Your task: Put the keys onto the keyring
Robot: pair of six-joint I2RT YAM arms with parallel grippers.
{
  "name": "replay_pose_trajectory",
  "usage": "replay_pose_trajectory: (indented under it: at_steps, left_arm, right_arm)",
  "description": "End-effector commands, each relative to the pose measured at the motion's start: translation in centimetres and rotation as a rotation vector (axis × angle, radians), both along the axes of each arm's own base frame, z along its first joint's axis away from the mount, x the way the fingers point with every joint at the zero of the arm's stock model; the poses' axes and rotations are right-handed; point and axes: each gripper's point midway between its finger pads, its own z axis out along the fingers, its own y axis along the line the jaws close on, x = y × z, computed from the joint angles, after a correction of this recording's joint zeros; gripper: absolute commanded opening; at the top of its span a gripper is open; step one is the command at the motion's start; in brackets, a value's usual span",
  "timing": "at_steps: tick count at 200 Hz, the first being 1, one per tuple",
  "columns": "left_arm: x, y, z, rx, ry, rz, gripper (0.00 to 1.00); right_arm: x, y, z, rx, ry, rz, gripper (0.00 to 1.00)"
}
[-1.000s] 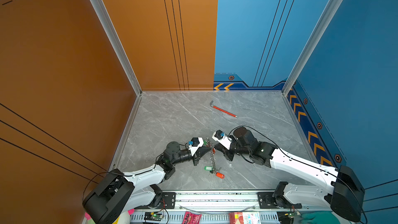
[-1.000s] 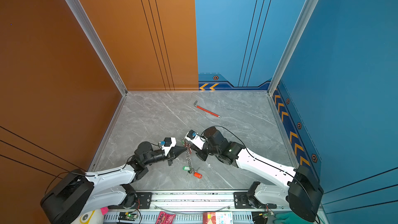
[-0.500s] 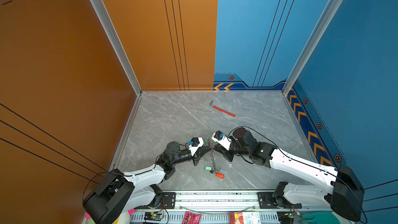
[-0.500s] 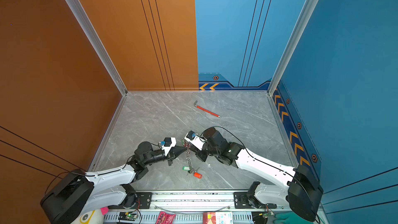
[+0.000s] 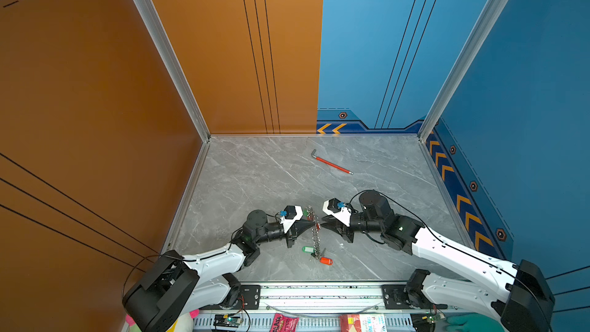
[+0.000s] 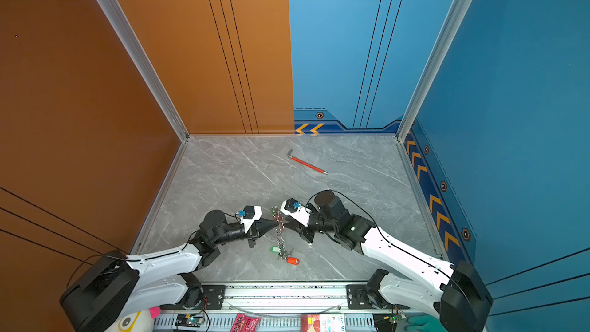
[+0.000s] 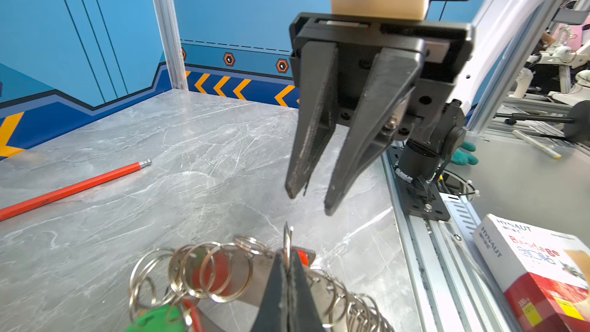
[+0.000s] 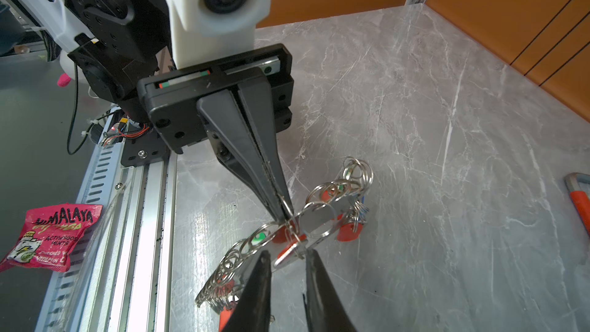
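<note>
I see a grey marble-patterned tabletop [image 5: 255,180]. A long red-sleeved L-shaped hex wrench [image 5: 332,164] lies flat toward the back. Near the front edge, a green-tagged silver key [image 5: 307,249] and an orange-tagged silver key [image 5: 326,261] hang from the keyring in my left gripper.

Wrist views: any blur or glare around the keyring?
Left wrist view: the keyring and green key tag, close to the lens, are soft, while the right gripper is sharp. Right wrist view: that gripper's own fingers blur, the left gripper is crisp, and the rail glares. Both top views: even light, faint shadows.
</note>
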Motion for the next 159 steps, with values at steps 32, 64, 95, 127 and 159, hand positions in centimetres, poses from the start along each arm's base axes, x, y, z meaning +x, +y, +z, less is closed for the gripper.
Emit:
replay_pose_trajectory:
  at_steps: [32,64,95,127,159]
  left_arm:
    - [-1.1,-0.8,2.6,-0.058,-0.073,-0.089,0.0]
    - [-1.2,-0.9,2.6,-0.057,-0.071,-0.097,0.0]
    - [-1.3,-0.9,2.7,-0.06,-0.072,-0.103,0.0]
    - [-1.3,-0.8,2.8,-0.063,-0.076,-0.101,0.0]
    - [-1.1,-0.6,3.0,-0.067,-0.087,-0.072,0.0]
  right_arm:
    - [-0.6,0.6,-0.1,0.021,0.002,0.068,0.2]
    - [-0.4,0.8,-0.7,0.01,0.015,0.066,0.17]
    - [-0.1,0.8,-1.5,-0.021,0.029,0.052,0.12]
    - [-0.3,1.0,-2.1,-0.035,0.042,0.063,0.05]
    - [-0.6,1.1,-2.9,-0.053,0.055,0.068,0.05]
